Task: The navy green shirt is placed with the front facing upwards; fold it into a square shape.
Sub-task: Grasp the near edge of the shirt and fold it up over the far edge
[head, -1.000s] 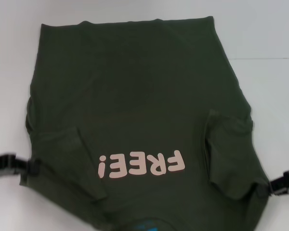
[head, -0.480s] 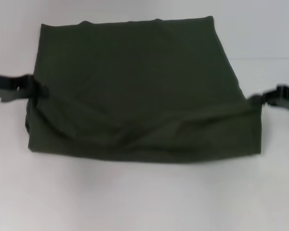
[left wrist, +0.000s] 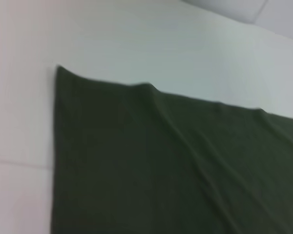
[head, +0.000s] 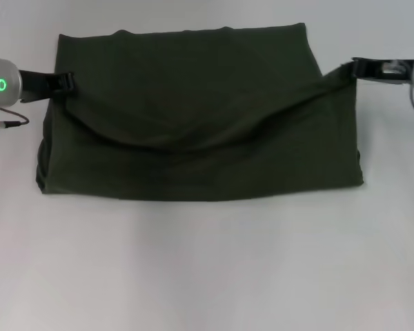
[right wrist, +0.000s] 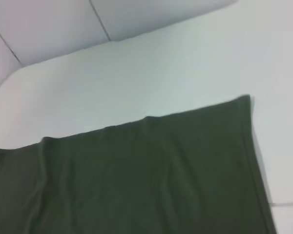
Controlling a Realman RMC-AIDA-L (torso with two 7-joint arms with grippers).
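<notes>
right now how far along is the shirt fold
Done: the navy green shirt is doubled over, plain back up, lettering hidden. In hand: the left gripper and right gripper each pinch a corner of the top layer, which sags between them, short of the far edge. Left: lay it flat, release, square it up.

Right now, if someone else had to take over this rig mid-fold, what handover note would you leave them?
Left gripper: shut on the navy green shirt at its left edge, raised over the table.
Right gripper: shut on the shirt's right edge, at about the same height.
Shirt: sleeves tucked in, near half carried up and over toward the far hem; plain back fabric faces up, no lettering shows. The carried layer sags in the middle between the grippers.
Done: side folds, most of the lengthwise fold.
Left: lay the held edge down by the far hem, release both grippers, then check the shape is square.
</notes>
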